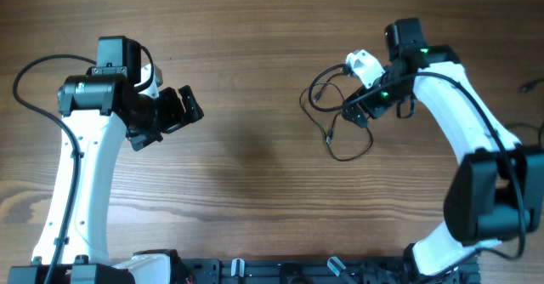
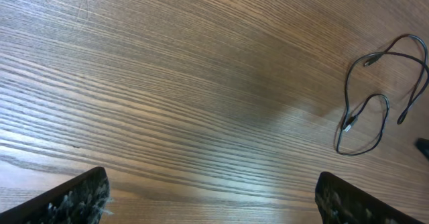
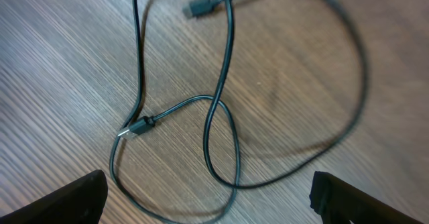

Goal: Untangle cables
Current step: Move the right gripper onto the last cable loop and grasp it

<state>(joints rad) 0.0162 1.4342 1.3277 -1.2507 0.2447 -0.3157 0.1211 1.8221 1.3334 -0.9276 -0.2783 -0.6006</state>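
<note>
Cables (image 1: 328, 133) lie in a loose black tangle on the wooden table (image 1: 255, 46), directly under and just beside the right gripper (image 1: 357, 112), which hovers over them with its jaws apart and nothing held. Seen from overhead, the left gripper (image 1: 166, 121) stands well apart from the right gripper, also spread wide and empty over bare wood.

From the left wrist, the cables (image 2: 348, 125) show small at the far edge of the view, close to where the right gripper works. The left gripper (image 2: 214, 204) is agape, only its two dark fingers (image 2: 74, 200) in frame.

From the right wrist, the cables (image 3: 218, 100) fill the view below the wide-open right gripper (image 3: 208, 200). They read as very thin, limp cord thrown into a big outer loop and a smaller inner one. The strands cross near the middle, and nothing looks knotted. One plug (image 3: 137, 127) lies inside the loops; a second plug (image 3: 198, 8) sits farther from the right gripper.

The step in hand appears to be the first pinch. It would go best low and square on a single strand close to the nearer plug, clear of the crossing, so that no second strand is caught. That end could then be drawn out slowly through the loop. Cord this slim could easily slip the jaws or drag the whole bundle along.
</note>
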